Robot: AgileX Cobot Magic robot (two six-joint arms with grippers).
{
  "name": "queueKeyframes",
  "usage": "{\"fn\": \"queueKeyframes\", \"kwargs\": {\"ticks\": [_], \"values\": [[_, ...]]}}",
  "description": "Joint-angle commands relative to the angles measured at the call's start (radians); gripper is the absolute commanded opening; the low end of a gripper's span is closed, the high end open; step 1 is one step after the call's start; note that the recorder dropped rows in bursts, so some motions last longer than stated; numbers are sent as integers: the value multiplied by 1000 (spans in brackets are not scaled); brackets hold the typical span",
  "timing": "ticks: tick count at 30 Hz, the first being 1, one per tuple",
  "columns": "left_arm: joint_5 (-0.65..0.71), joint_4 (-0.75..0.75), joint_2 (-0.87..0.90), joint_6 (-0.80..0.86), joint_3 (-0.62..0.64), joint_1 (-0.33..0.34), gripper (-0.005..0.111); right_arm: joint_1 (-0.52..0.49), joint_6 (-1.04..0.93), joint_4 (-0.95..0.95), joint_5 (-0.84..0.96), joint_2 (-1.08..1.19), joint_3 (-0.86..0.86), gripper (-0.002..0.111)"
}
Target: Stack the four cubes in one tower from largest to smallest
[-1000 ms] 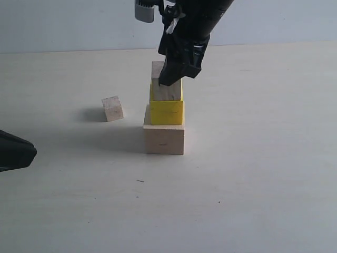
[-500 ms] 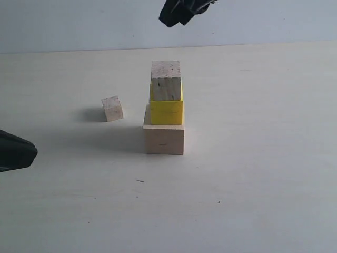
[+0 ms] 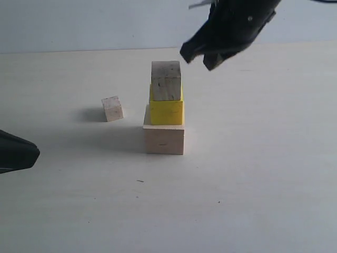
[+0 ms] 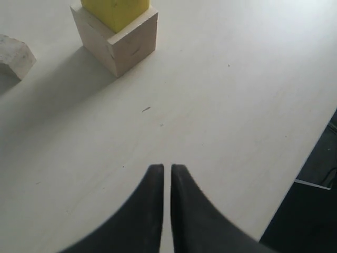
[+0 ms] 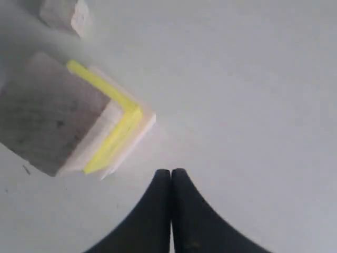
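The right gripper (image 3: 200, 58) has shifted from above the tower (image 3: 165, 113) to its right, fingers pressed together and empty. The left gripper (image 4: 167, 169) is likewise pressed together, holding nothing. The tower stands three high: large base cube (image 3: 164, 140), yellow cube (image 3: 167, 112), small cube (image 3: 166, 81). The fourth cube (image 3: 112, 108) sits apart on the table (image 3: 253, 174).

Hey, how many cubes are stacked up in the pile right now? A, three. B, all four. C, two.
A: three are stacked, the large pale wood cube at the base, the yellow cube on it and a small wood cube on top, while the other small cube sits apart on the table.
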Motion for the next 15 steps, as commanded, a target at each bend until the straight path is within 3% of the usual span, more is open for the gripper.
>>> {"fn": "queueKeyframes", "kwargs": {"ticks": [1,15], "values": [[-11,-9,-7,-41,3,0,8,-4,16,68,-153,-5,162,0],[-30,-12,39,-150,3,0,8,-4,-111,308,-487,-5,436,0]]}}
